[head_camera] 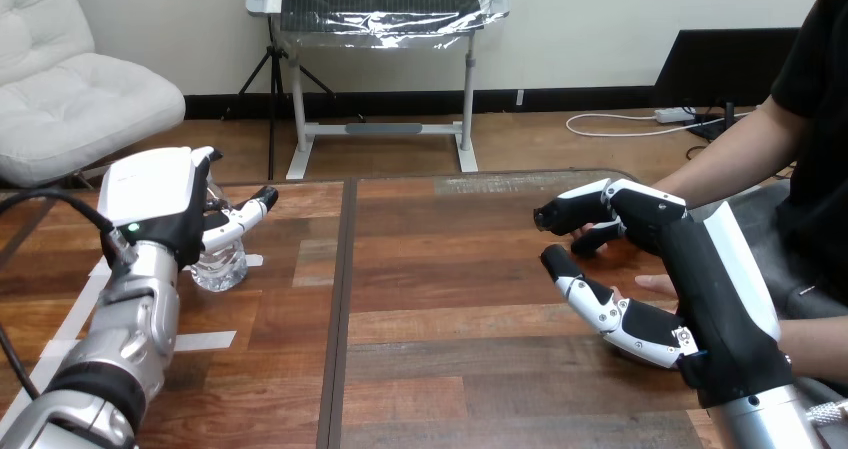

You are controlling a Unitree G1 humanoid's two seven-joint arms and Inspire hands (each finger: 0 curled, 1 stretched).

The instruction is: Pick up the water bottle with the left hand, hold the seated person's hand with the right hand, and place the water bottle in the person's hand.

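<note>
Wooden table (450, 299), its middle bare between the arms. Right hand (690, 259), back to the camera at the right edge, thumb and fingers spread wide. The person's hand (655, 284) lies behind it, in that gap; contact cannot be told. Left hand (150, 204), near the left edge, covers the top of the upright water bottle (220, 267) standing on the table; whether it grips cannot be told.

Bright, even light over my desk (450, 269); pale sheen at its far edge, perhaps from overhead.
</note>
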